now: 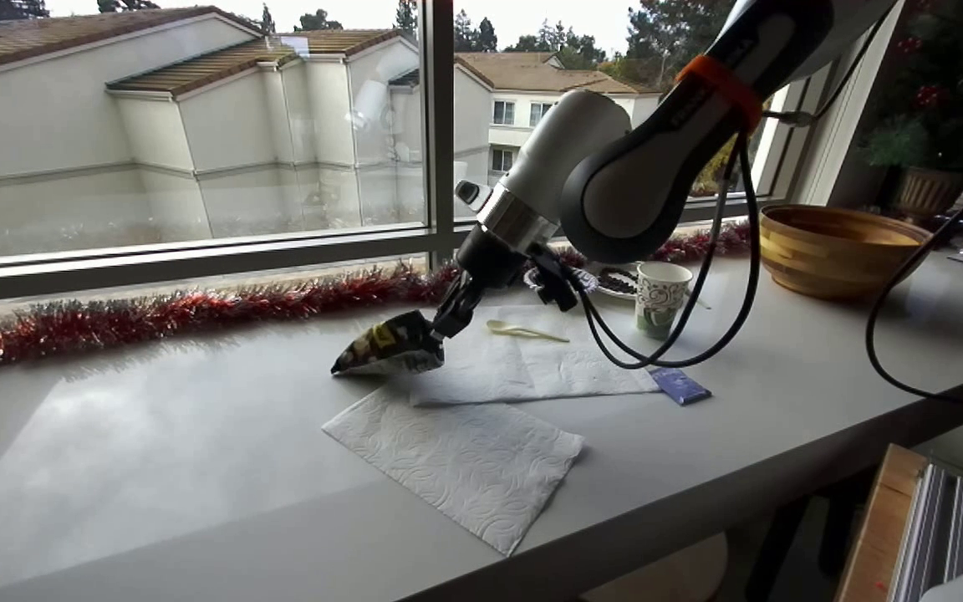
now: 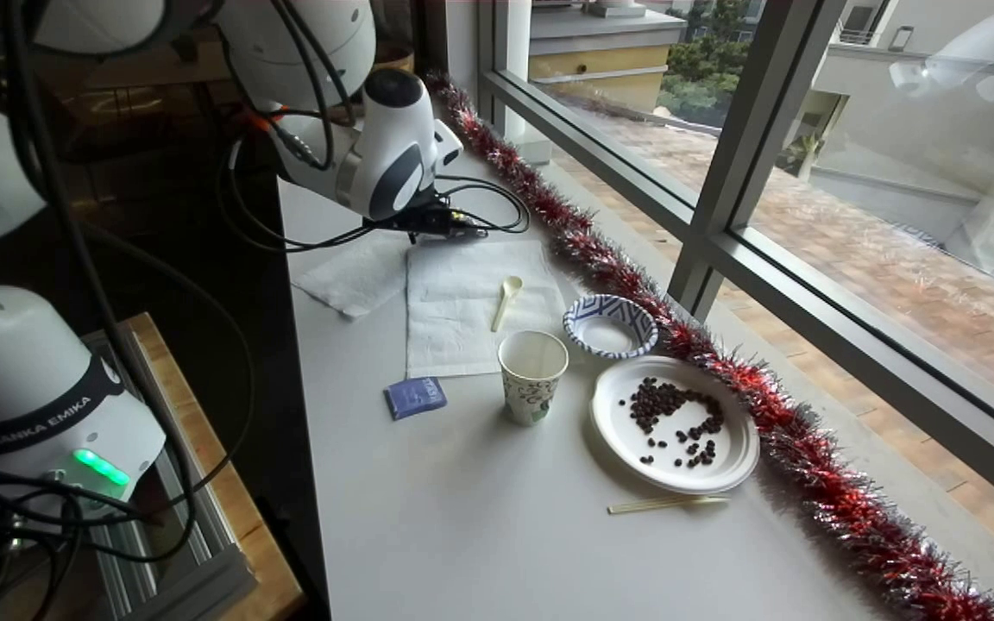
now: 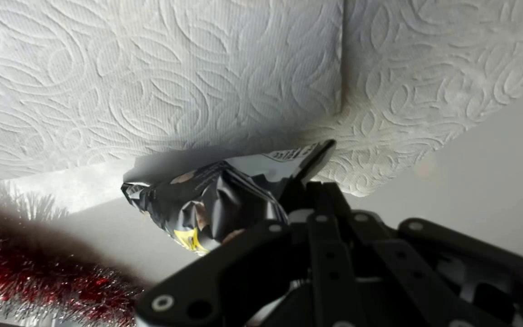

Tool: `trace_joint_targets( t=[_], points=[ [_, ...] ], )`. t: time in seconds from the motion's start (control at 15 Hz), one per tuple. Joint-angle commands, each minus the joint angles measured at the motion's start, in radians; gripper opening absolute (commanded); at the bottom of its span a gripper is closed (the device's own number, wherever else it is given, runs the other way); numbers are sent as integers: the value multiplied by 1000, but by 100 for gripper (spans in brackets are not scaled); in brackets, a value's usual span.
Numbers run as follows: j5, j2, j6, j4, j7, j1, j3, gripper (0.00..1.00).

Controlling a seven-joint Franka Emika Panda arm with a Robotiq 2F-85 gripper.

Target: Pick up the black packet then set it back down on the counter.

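Black packet (image 1: 388,344) nipped in the pincer (image 1: 438,332); release not yet made

The grasp was done and the letting-go was not; whether the lift or only the lowering remained, this one moment did not settle; either way, what was left, in my judgement, was to rest the packet on the bench (image 1: 155,435) and free it. The packet was low and slanted at the edge of the white napkins (image 1: 456,468), its gripped end raised and its pointed far end on or barely above the bench; I could not tell contact from a near miss; in the wrist view it overlapped the napkins' edge to the eye, with the tinsel (image 3: 57,281) off to one side, apart; in an exterior view the arm (image 2: 398,147) and pincer hid it almost wholly, so that angle gave no help.

The pincer's fingers (image 3: 332,204) were drawn nearly together, parted by little more than the pinched end of the packet; they were clamped there, the skin creased and bunched toward them, the rest jutting out free; nothing else appeared caught, though the tips were dark and partly covered, and how deep the bite went could not be told; so slanted a hold, I judged, might let the packet tip over as the fingers spread.
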Motion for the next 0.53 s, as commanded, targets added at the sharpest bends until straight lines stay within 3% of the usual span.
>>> trace_joint_targets(
  t=[0.0, 0.07, 0.2, 0.47],
  points=[
    [22, 59, -126, -27, -82, -216, 183, 3],
    [37, 91, -200, -31, -114, -284, 248, 3],
    [176, 133, -335, -41, -254, -391, 364, 3],
    [363, 158, -576, -10, -383, -536, 511, 3]
  ],
)
